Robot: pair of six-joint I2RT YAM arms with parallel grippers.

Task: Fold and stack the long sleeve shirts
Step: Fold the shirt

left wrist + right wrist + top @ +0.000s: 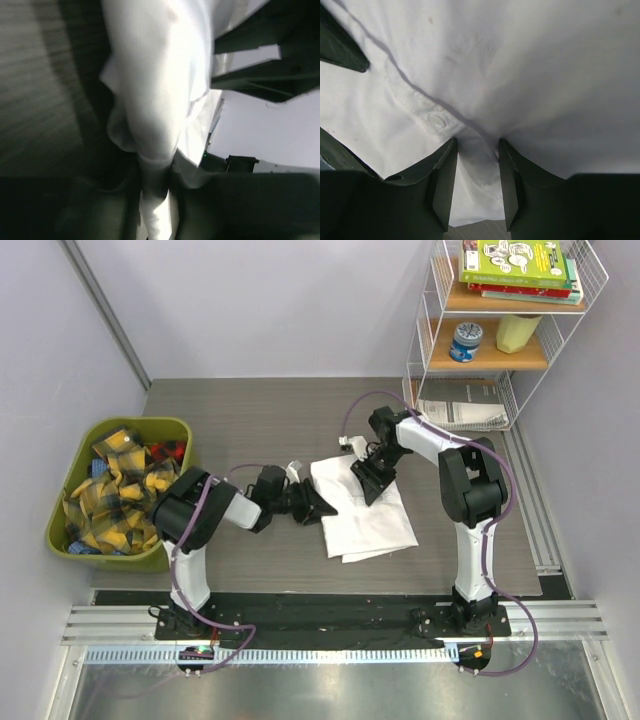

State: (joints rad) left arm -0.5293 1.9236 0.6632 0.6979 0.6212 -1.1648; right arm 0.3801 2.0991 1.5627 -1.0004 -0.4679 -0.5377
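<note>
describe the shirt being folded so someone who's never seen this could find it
On the dark wood-grain table, look right of the green bin of yellow plaid cloths. The white shirt lies there near the middle, partly folded. It is the only plain white cloth there, with no pattern.

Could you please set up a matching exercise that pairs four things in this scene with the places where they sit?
Things:
1. shirt
2. plaid cloths
3. books
4. jar

Places:
A. top shelf of the rack
B. on the table
C. in the green bin
D. middle shelf of the rack

Pairs: 1-B, 2-C, 3-A, 4-D
</note>
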